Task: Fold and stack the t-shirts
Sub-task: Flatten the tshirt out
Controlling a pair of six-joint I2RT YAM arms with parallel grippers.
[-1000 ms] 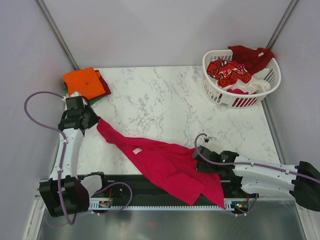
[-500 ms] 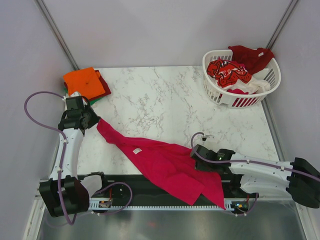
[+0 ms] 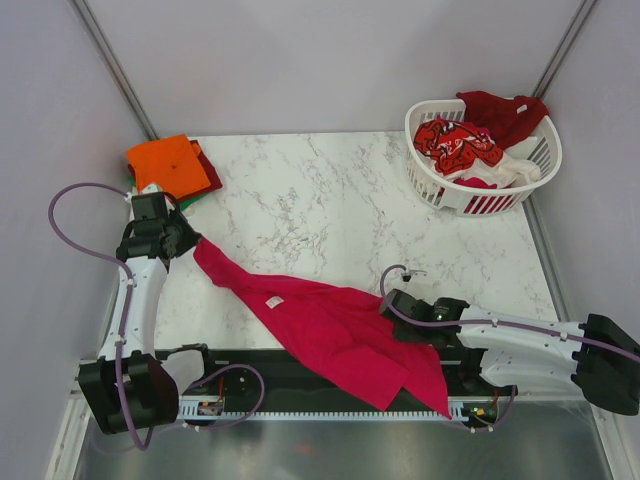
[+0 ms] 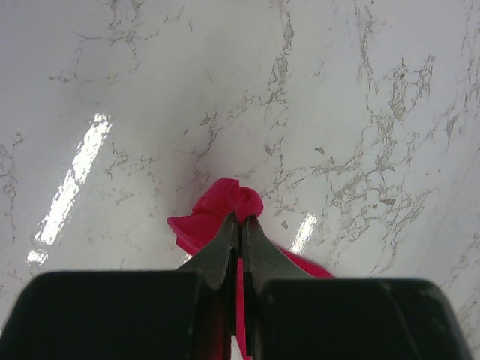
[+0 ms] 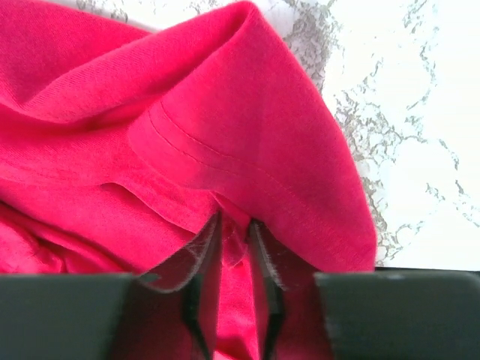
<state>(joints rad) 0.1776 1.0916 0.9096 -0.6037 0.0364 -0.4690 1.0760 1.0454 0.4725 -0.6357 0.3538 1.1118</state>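
A magenta-red t-shirt (image 3: 330,325) lies stretched diagonally over the near part of the marble table, its lower corner hanging over the front rail. My left gripper (image 3: 188,243) is shut on its upper-left end, a bunched tip (image 4: 229,202) in the left wrist view. My right gripper (image 3: 392,312) is closing on a fold of the shirt's right edge (image 5: 247,150), cloth between the fingers. A folded orange t-shirt (image 3: 167,162) lies on green and dark red ones at the far left corner. Dark red, red-patterned and white shirts fill the basket.
The white slatted basket (image 3: 432,180) stands at the far right corner. The black rail with the arm bases (image 3: 300,385) runs along the near edge. Grey walls enclose the marble table (image 3: 330,200).
My right gripper has crept a little left and up along the shirt's right edge. The left arm and the shirt's upper end have not moved.
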